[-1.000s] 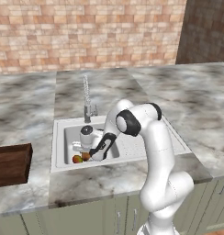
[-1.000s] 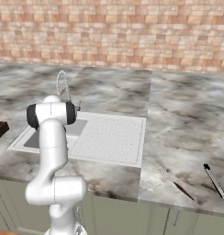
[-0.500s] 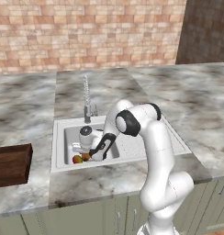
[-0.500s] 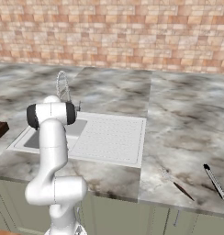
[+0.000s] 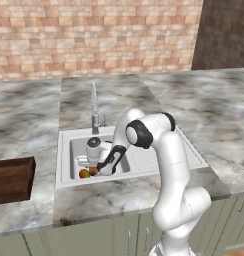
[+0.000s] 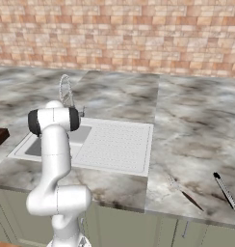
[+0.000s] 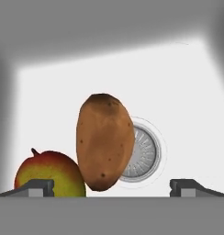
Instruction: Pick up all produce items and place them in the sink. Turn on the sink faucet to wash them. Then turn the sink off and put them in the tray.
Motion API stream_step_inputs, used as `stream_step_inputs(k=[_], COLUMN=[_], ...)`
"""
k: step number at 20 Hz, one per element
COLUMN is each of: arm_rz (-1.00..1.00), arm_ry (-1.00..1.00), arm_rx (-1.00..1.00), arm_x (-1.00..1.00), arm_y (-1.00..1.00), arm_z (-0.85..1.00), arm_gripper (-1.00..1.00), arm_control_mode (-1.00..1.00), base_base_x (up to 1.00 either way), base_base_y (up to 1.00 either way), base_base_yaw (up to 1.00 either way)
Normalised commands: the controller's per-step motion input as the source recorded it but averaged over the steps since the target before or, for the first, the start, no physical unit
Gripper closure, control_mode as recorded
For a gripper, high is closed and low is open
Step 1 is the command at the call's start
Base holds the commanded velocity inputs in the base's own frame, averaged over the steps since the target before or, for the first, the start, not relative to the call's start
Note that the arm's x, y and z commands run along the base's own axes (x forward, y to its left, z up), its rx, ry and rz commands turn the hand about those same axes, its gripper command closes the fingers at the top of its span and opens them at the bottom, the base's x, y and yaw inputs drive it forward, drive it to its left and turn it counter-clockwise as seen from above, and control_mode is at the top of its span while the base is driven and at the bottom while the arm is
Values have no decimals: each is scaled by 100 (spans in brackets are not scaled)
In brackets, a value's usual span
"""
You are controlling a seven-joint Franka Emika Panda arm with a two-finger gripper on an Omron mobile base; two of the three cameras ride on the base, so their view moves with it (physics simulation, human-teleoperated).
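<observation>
Down inside the basin of the sink, the gripper is hanging with its fingertips spread wide apart and nothing between them. Just ahead of it, the brown oval potato is standing between the two tips, and the red-and-yellow-green fruit is lying just beyond the left tip, seemingly touching the potato. Past the potato, the round ribbed drain is peeking out. Judging from both produce items already sitting in the basin, the robot is either finishing the drop-off or starting the pick-up toward the tray, which is waiting on the counter well off to the gripper's left; no water is visible at the faucet, though the base views are too coarse to be sure about the lever. If the pick-up is the step, the next move is calling for a short advance so the tips straddle the potato's middle, then a firm close. The potato is looking matte, rough-skinned and speckled, narrowing toward both ends, so it may be rolling under an off-centre squeeze; the fruit is looking smooth, glossy and rounded, with a small stem, likely to slip. The basin is plain white and flat-floored, the draining board dotted, the faucet slim chrome, the tray dark wood with low walls, the counter mottled grey marble.
</observation>
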Motion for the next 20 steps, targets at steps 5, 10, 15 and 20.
stream_step_inputs(k=[5,10,15,20], arm_rz=[6,0,3,10], arm_ry=[-2,-8,-6,-8], arm_rx=[0,0,0,0], arm_x=[-15,-44,-36,-10], arm_y=[2,0,0,0], arm_z=[-11,0,0,0], arm_gripper=[-100,-100,-100,-100], arm_control_mode=[-100,-100,-100,-100], base_base_x=[0,0,0,0], base_base_y=[0,0,0,0], base_base_yaw=[0,0,0,0])
